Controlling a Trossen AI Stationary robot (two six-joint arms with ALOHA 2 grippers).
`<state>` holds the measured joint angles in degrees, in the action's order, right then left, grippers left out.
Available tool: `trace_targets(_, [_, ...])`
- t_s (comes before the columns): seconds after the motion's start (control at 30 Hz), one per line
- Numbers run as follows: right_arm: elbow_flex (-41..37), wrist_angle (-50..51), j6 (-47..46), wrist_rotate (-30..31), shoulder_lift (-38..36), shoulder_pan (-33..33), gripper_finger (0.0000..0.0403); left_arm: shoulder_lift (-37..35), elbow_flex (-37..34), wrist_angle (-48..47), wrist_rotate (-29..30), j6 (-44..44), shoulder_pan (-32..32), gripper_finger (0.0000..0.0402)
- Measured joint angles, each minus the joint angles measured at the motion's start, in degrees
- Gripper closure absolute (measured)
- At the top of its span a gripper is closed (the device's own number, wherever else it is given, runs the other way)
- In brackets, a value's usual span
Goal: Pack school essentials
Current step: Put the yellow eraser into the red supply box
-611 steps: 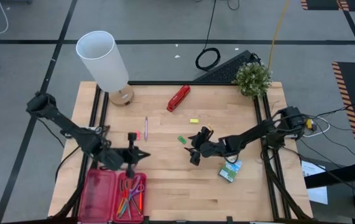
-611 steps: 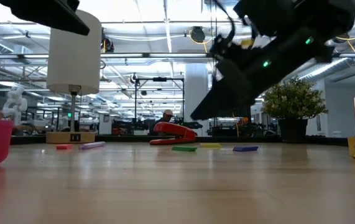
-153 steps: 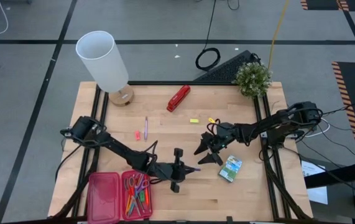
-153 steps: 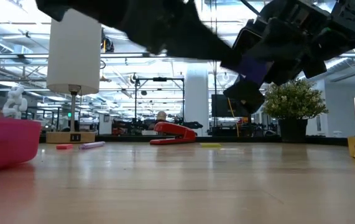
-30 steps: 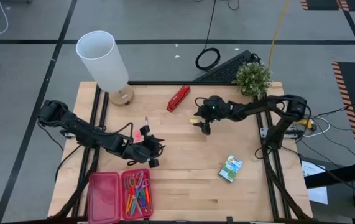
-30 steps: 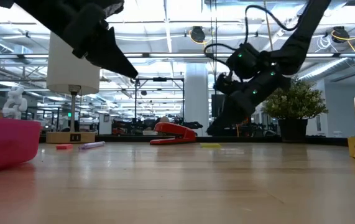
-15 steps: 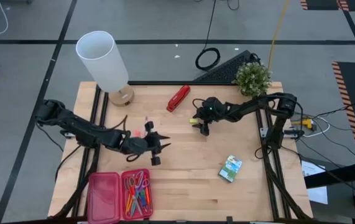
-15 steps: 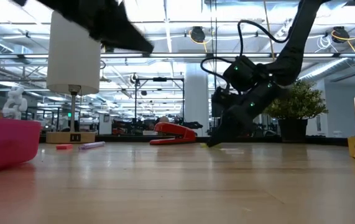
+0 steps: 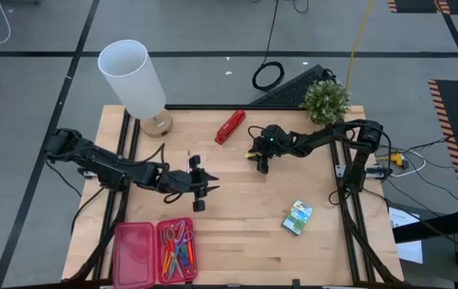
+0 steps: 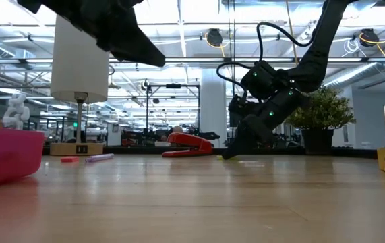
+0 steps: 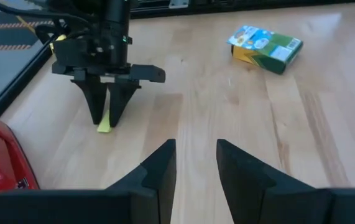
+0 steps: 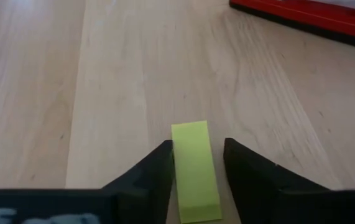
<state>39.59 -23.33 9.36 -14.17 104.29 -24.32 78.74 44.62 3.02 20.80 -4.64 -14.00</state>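
A small yellow eraser (image 12: 194, 168) lies flat on the wooden table. My right gripper (image 12: 197, 149) stands over it, open and pointing down, one finger on either side of the eraser and close to it; the left wrist view shows this gripper (image 11: 106, 118) straddling it too. My left gripper (image 9: 200, 186) hovers open and empty above the table's left middle. Beneath and beside it lie a purple pen (image 10: 100, 157) and a pink eraser (image 10: 69, 159). The green-yellow crayon box (image 9: 297, 217) lies flat at the right. The open pink pencil case (image 9: 132, 253) holds scissors and pencils (image 9: 176, 250).
A red stapler (image 9: 230, 126) lies at the far middle, just beyond the yellow eraser. A white lamp (image 9: 136, 80) stands at the far left corner and a potted plant (image 9: 326, 101) at the far right corner. Bare wood lies between the grippers and the crayon box.
My right gripper has come down to the table at the yellow eraser, its fingertips now at the surface on either side of it. My left gripper has moved a little toward the table's right and far edges, staying above the table.
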Motion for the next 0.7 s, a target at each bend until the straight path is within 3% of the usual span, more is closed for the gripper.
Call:
trace_targets(0.33, [-0.11, -0.65, -2.75, -0.41, 0.04, 0.0, 0.031, 0.0, 0.0, 0.12, 0.0, 1.34, 0.0, 0.0284])
trace_targets(0.7, [-0.39, 1.98, -8.35, -3.58, -6.4, 2.31, 0.0313, 0.0, 0.0, -0.23, -0.67, 1.39, 0.0, 0.0284])
